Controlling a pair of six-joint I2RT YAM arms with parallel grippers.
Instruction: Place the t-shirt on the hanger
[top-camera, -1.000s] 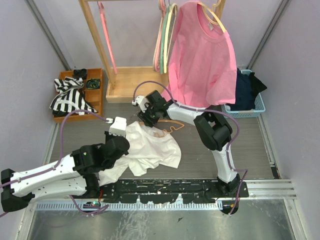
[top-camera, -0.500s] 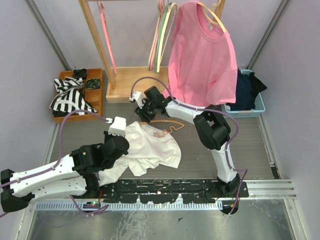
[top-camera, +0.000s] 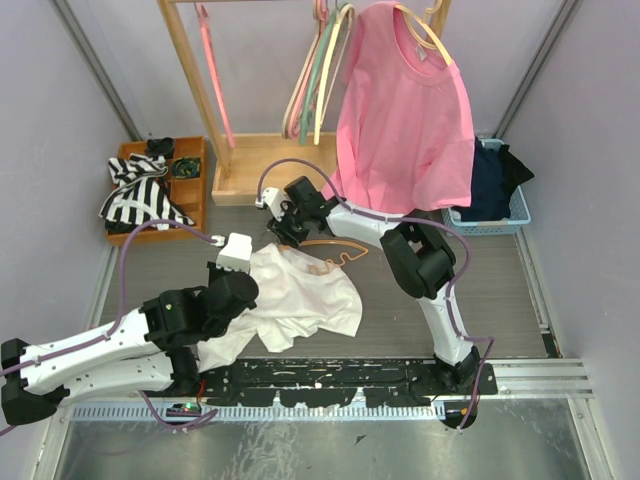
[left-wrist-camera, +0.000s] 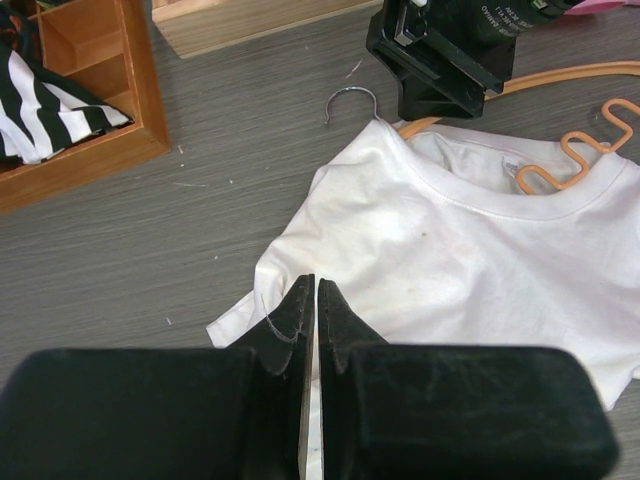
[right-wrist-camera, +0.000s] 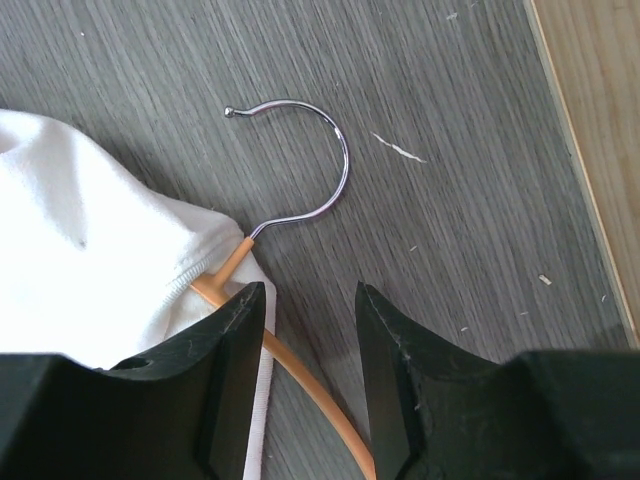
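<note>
Grey wood-grain table inside pale purple walls. From the top cam (12 = away from the bases): wooden rack at 12 with a pink tee hung on it, orange tray holding a striped cloth at 10, blue basket at 2.

The t-shirt is white and crumpled, lying centre-left on the table between the arms. Its round collar is at the 12 end and the body spreads toward 7.

The hanger is thin and orange, flat on the table at the collar. Its long axis runs approx 9–3, and the wavy notch sits in the neck opening. The silver hook is bare on the table and points to approx 10.

L gripper: clenched high above the left part of the shirt. I see white cloth in the slit, but it is the shirt lying below, so I read it as empty.

R gripper: released. The jaws are beside the hanger neck just below the hook, with one finger over the collar rim.
</note>
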